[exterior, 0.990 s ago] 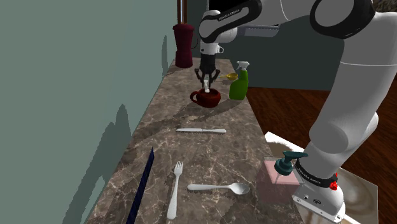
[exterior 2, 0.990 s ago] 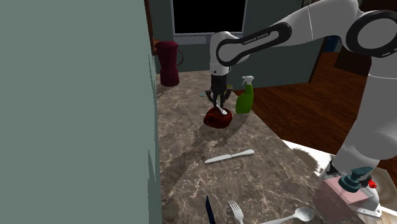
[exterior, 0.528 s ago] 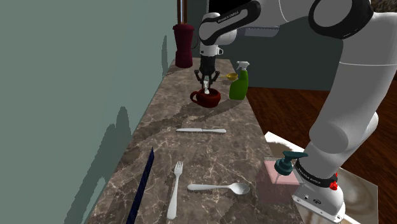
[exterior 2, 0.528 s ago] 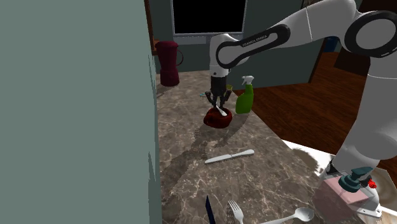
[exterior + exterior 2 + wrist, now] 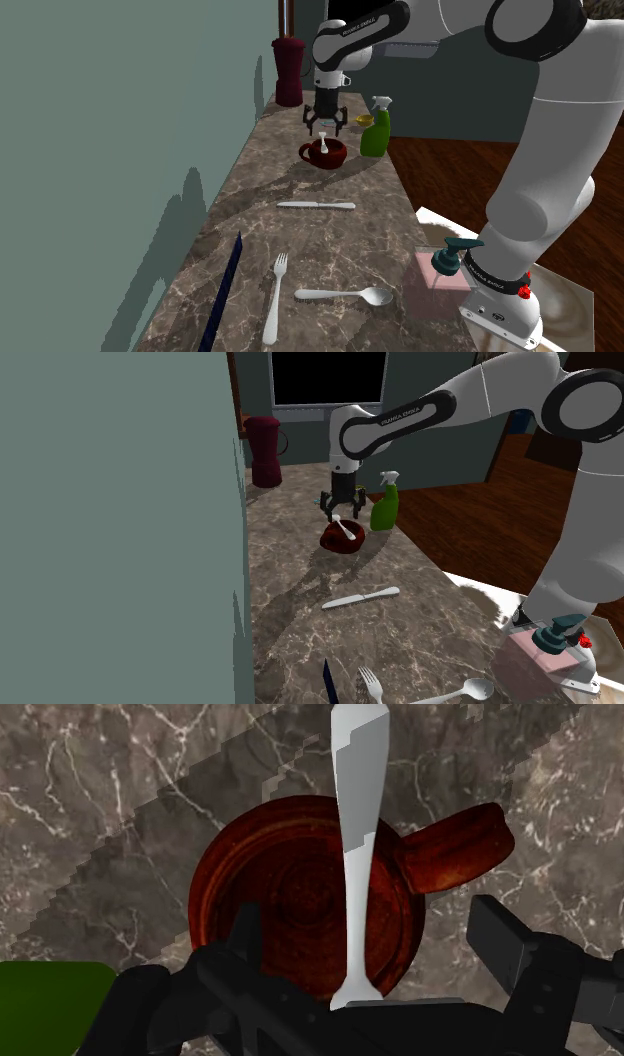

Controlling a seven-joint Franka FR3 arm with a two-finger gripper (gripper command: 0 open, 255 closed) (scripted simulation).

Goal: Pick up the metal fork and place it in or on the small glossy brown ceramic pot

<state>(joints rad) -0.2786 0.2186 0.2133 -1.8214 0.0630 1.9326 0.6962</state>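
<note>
A glossy brown pot with a side handle stands on the marble counter, also seen as the pot and from above as the pot. My gripper hangs just above it, open, its fingers apart. A pale grey utensil with a long flat handle rests in the pot, leaning over the rim. It lies between the fingers without touching them, and its head end is hidden behind the gripper body. The same utensil slants out of the pot.
A green spray bottle stands right beside the pot, and a dark red jug behind it by the wall. Nearer the stand lie a knife, a fork, a spoon and a dark blue stick. A pink soap dispenser sits at the counter edge.
The gripper fingers have spread apart and let go of the grey utensil, which now rests lower and tilted in the pot. The arm has barely moved.
</note>
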